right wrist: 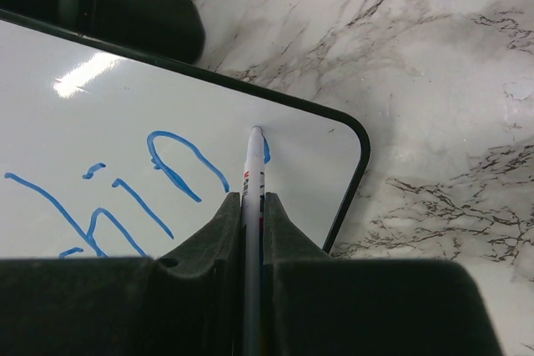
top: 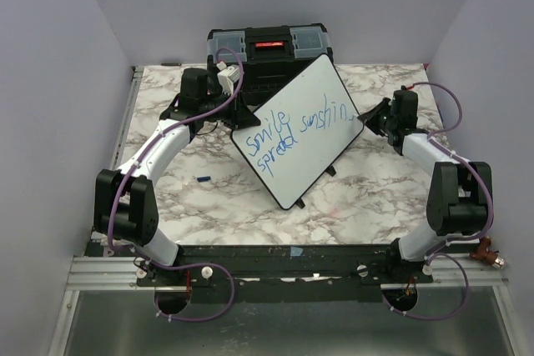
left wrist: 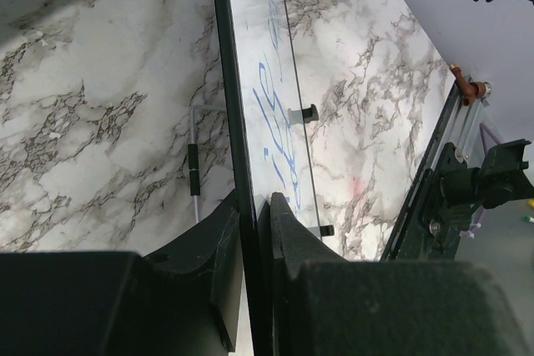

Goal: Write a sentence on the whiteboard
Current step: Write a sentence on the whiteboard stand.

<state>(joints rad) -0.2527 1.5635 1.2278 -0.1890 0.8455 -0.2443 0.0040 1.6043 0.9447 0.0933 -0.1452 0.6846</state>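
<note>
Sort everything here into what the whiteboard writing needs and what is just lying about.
In use: whiteboard, clamped at its edge by the left gripper; blue sentence; marker in the right gripper.
Lying about: black toolbox behind the board; small blue piece on the table.

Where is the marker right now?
In the right wrist view, the marker is clamped in the right pincer, its tip on the whiteboard near a rounded corner, just past the end of the sentence.

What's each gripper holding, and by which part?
Left gripper clamps the glossy white whiteboard by its thin black edge; right gripper pinches a slim white marker by its barrel.
</note>
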